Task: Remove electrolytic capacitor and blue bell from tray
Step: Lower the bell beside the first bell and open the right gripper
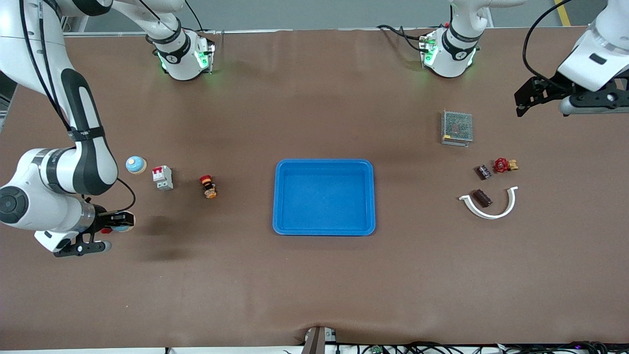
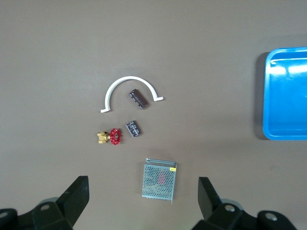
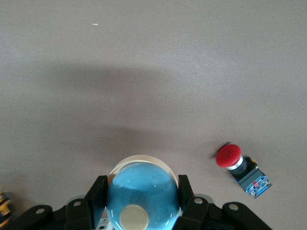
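Blue tray (image 1: 324, 196) sits mid-table, lowest of the things lying on it in the front view; its blue floor shows bare from wall to wall. The right gripper (image 1: 117, 221) hangs over the right arm's end of the table, its fingers (image 3: 96, 191) pinching a blue bell (image 3: 141, 194), whose lower part the wrist view cuts off. A red push button (image 3: 238, 164) lies on the table under it, mostly hidden by the gripper in the front view. A second bell (image 1: 136, 164) stands beside a circuit breaker (image 1: 162, 177).

Toward the left arm's end, one capacitor (image 1: 482, 197) lies inside a white arc (image 1: 493, 212), another capacitor (image 1: 483, 172) just beside a red valve (image 1: 503, 165). The left gripper (image 2: 143, 199) waits above a mesh box (image 1: 457, 128), fingers spread wide.
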You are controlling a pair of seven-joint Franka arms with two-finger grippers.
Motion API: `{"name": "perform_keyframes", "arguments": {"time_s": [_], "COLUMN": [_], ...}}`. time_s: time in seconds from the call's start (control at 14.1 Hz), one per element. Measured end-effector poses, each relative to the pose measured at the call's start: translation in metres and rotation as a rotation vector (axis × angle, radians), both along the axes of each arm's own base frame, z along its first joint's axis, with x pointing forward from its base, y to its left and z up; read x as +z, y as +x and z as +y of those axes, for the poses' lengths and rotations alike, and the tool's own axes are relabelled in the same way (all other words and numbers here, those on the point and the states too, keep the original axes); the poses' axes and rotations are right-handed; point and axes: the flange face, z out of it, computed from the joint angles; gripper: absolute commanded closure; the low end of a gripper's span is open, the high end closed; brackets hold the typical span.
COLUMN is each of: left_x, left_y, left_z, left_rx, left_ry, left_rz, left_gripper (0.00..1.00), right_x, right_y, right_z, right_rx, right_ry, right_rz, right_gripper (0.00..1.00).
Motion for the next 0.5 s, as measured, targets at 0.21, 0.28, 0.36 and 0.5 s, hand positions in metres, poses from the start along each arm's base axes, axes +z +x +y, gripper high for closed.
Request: {"name": "perform_keyframes", "arguments": {"time_s": [0.21, 0.28, 0.36, 0.5], "left_x": [0.002, 0.002, 0.002, 0.002], "left_y": [-0.002, -0.002, -0.002, -0.002], "left_z": [0.0, -0.002, -0.004, -0.004], "left_rx": [0.002, -0.002, -0.003, -0.002], "left_ry": [-0.027, -0.026, -0.026, -0.026], "left_rz": [-0.001, -0.001, -0.002, -0.002], "left_gripper": [0.0, 0.0, 0.0, 0.0], "right_x": [-0.022, -0.03, -0.035, -0.039], "right_y": [-0.031, -0.043, -0.054, -0.072], "right_z": [-0.024, -0.032, -0.04, -0.047], "right_rx": [0.006, 0.006, 0.0, -0.021], "right_ry": [0.056, 0.076, 0.095, 0.124], "right_rz": [-0.066, -0.076, -0.078, -0.084], "right_gripper": [1.0, 1.0, 1.0, 1.0]}}
